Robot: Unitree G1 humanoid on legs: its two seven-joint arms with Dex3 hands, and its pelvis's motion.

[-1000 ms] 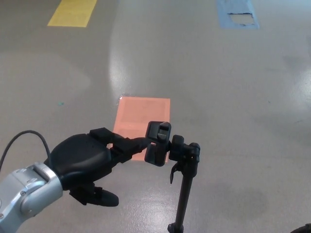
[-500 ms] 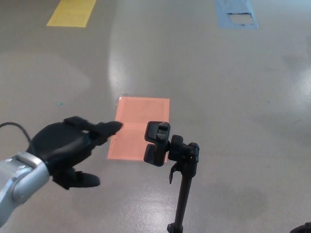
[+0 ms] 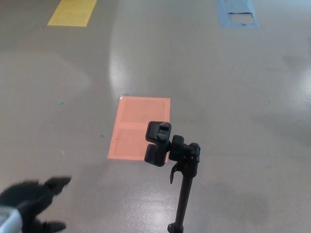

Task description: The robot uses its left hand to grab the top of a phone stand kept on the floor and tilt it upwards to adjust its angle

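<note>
While the grey floor (image 3: 233, 97) bears the phone stand (image 3: 181, 174) upright just beside the orange patch's (image 3: 138, 121) near edge, my left hand (image 3: 31, 204) sits low, blurred, fingers apart, holding nothing. Judged: hand drawn back from the clamp head (image 3: 158, 143); next, finish withdrawing it to rest.

A black phone stand (image 3: 170, 160) stands upright on the grey floor (image 3: 233, 87), its clamp head in front of an orange rectangle (image 3: 138, 124) marked on the ground. The robot's left hand (image 3: 31, 201) sits low in the near left corner, blurred, fingers spread and empty, well apart from the stand. Farther off lie a yellow patch (image 3: 73, 12) and a blue patch (image 3: 236, 14).
</note>
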